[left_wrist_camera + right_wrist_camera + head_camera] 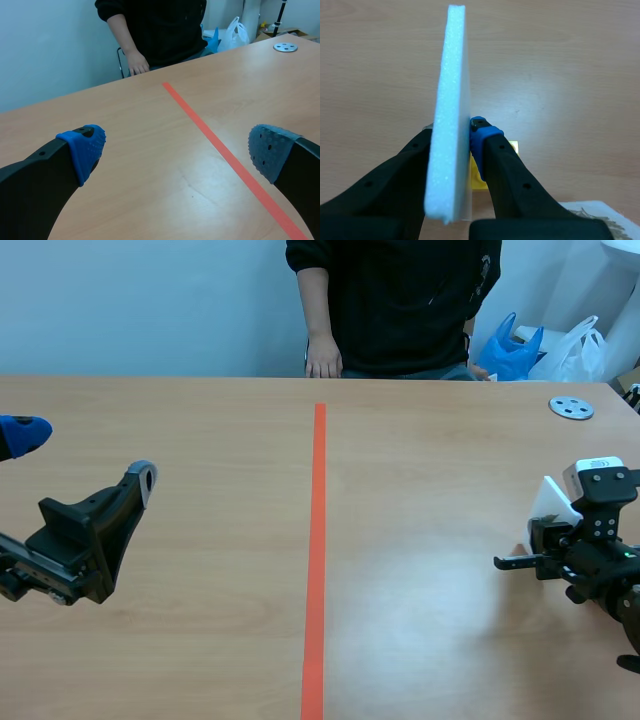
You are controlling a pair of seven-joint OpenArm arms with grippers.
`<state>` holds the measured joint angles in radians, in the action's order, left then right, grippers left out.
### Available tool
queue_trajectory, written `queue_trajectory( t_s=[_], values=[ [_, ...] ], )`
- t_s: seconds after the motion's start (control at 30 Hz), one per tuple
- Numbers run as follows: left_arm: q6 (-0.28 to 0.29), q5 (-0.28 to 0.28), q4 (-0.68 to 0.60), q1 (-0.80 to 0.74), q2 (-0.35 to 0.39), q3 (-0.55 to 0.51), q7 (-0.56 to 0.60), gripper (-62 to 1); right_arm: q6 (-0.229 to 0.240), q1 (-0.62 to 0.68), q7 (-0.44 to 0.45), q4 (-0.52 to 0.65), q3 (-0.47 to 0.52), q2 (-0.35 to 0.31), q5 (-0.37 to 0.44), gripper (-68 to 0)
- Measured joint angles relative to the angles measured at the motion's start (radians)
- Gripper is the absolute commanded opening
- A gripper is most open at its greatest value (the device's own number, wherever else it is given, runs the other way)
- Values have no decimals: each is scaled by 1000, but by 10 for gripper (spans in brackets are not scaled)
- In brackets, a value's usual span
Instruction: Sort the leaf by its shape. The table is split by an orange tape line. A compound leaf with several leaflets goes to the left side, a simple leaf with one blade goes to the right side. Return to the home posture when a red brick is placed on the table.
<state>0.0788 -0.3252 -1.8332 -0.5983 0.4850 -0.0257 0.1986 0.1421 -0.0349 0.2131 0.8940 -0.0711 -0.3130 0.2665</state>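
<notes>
My right gripper (pixel 454 129) is shut on a white foam board (pixel 451 100) that I see edge-on and upright, so its faces and any leaf on them are hidden. In the scene view the same board (pixel 553 502) shows as a white wedge above the right gripper (pixel 545 540), low over the table right of the orange tape line (pixel 317 540). My left gripper (pixel 85 455) hangs open at the far left, above the table. In its wrist view the left gripper (pixel 175 147) has only bare table and the tape line (pixel 220 145) between its fingers.
A person sits across the table with one hand (pixel 322 365) at its far edge. A round metal disc (pixel 571 407) lies at the far right. Plastic bags (pixel 545 348) stand behind the table. Under my right gripper lie a small yellow piece (pixel 479 180) and a printed sheet (pixel 592 212).
</notes>
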Motion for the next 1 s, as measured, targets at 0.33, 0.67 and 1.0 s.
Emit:
queue_trajectory(
  t_s=[0.33,0.67,1.0],
  values=[
    [0,0,0,0,0,0,0,4,0,-1,16,0,-1,0,0,-314],
    [0,0,0,0,0,0,0,4,3,-1,15,9,-1,0,0,-249],
    [0,0,0,0,0,0,0,4,11,0,-18,113,-2,-48,0,-200]
  ],
)
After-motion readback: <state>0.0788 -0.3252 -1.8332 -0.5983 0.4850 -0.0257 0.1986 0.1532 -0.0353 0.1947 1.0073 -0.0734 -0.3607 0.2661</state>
